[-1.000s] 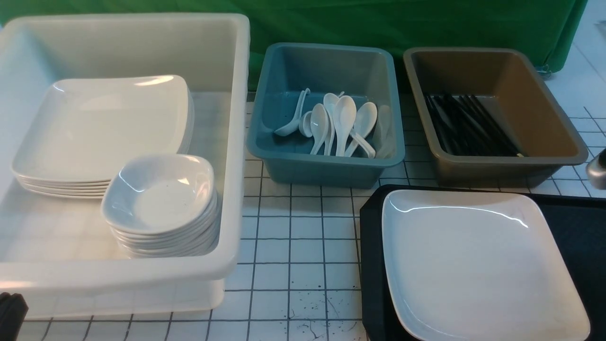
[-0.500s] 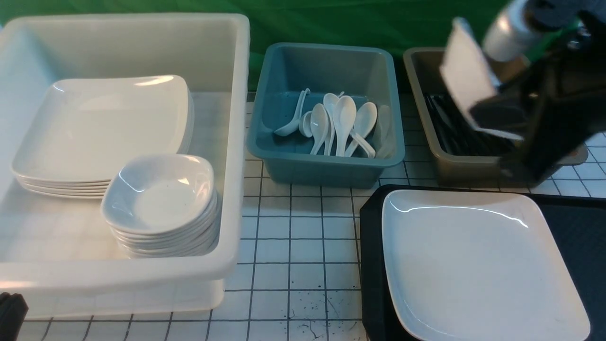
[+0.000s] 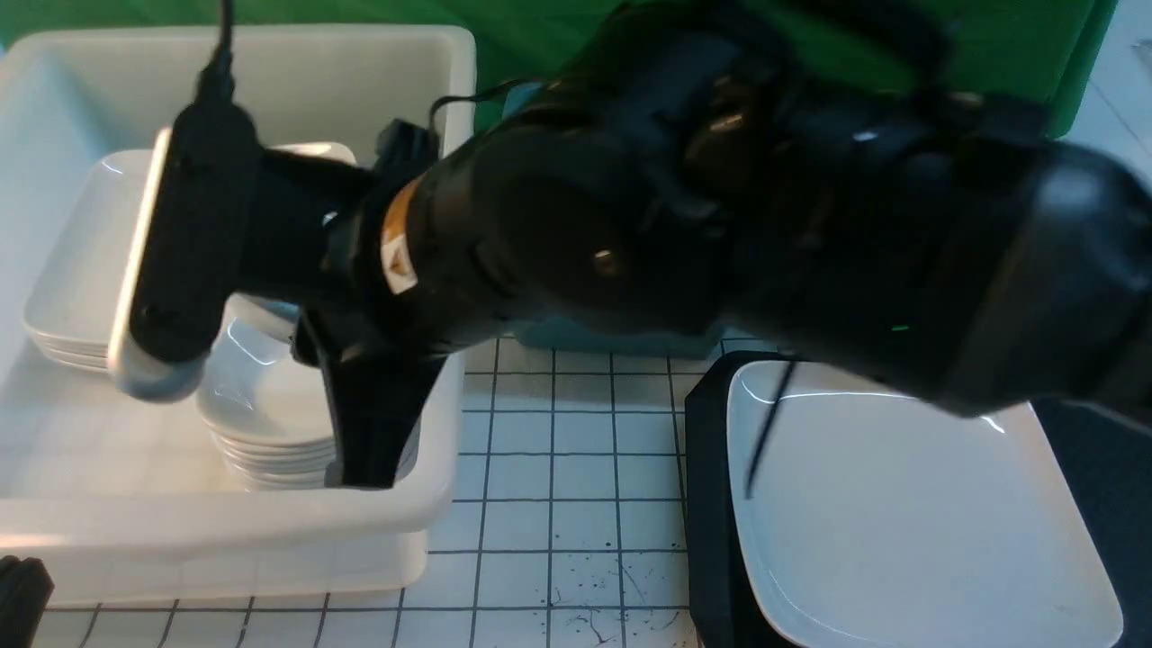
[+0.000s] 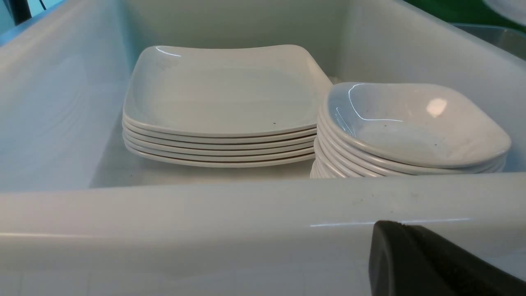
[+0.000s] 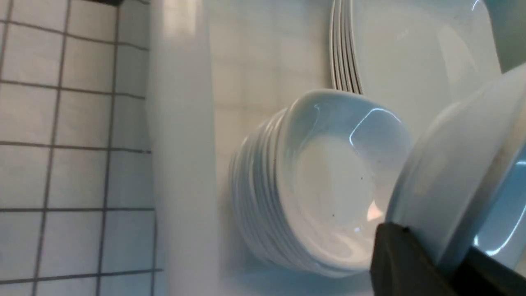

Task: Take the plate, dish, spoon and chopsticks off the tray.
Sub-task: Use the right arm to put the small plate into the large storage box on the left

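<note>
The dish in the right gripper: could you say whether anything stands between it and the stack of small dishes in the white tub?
Nothing visible does. The dish, pinched at its rim by the right gripper, hangs by the stack of small dishes, whose top dish is empty. The tub wall and plates lie beside it.

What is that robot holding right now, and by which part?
The right gripper pinches a small white dish by its rim, near the dish stack in the white tub.

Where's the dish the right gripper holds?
Right wrist view: the dish is pinched by the right gripper, tilted over the stack of small dishes inside the white tub, on the robot's left.
</note>
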Controlling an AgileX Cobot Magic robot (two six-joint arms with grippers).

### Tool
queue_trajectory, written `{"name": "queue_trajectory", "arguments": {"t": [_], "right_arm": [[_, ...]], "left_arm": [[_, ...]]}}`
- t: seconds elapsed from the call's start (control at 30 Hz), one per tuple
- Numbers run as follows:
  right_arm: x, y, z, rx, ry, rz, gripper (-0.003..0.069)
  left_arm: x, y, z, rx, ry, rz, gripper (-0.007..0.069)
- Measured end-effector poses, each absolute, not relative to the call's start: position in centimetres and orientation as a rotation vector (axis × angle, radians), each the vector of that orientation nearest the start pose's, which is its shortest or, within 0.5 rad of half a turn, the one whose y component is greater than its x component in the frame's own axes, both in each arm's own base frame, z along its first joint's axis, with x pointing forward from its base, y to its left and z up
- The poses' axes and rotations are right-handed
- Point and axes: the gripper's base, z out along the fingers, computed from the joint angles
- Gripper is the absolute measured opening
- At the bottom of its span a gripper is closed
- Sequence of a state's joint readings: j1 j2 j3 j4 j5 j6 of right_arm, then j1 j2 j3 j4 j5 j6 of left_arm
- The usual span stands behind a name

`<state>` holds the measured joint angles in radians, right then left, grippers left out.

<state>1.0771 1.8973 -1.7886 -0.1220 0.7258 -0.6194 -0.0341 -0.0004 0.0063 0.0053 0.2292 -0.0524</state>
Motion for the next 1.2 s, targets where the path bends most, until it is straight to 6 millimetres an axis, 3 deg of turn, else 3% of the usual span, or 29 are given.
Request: {"name": "queue_trajectory", "arguments": {"t": [0.3, 0.57, 0.83, 0.87, 0.97, 1.07, 1.2], "right_arm": [[23.7, 41.4, 28.1, -1.886, 1.420, -0.047, 0.0038], [24.1, 42.2, 26.2, -1.904, 1.417, -0.049, 0.0091], [24.1, 42.2, 26.3, -1.901, 1.414, -0.049, 0.0220], [24.1, 42.2, 26.3, -1.901, 1.414, -0.049, 0.0275], [24.0, 42.1, 26.8, -1.896, 1.410, -0.051, 0.0339], [23.8, 41.6, 28.2, -1.870, 1.405, -0.048, 0.0391], [23.2, 40.3, 31.9, -1.791, 1.396, -0.023, 0.0402]], "left_arm": [[5.6, -0.2, 19.0, -0.011, 1.719, -0.059, 0.0020], [5.6, -0.2, 19.0, -0.011, 1.719, -0.059, 0.0020], [5.6, -0.2, 19.0, -0.011, 1.719, -0.059, 0.0021], [5.6, -0.2, 19.0, -0.012, 1.719, -0.059, 0.0020], [5.6, -0.2, 19.0, -0.012, 1.719, -0.059, 0.0021], [5.6, -0.2, 19.0, -0.012, 1.719, -0.059, 0.0021], [5.6, -0.2, 19.0, -0.012, 1.719, -0.059, 0.0021]]}}
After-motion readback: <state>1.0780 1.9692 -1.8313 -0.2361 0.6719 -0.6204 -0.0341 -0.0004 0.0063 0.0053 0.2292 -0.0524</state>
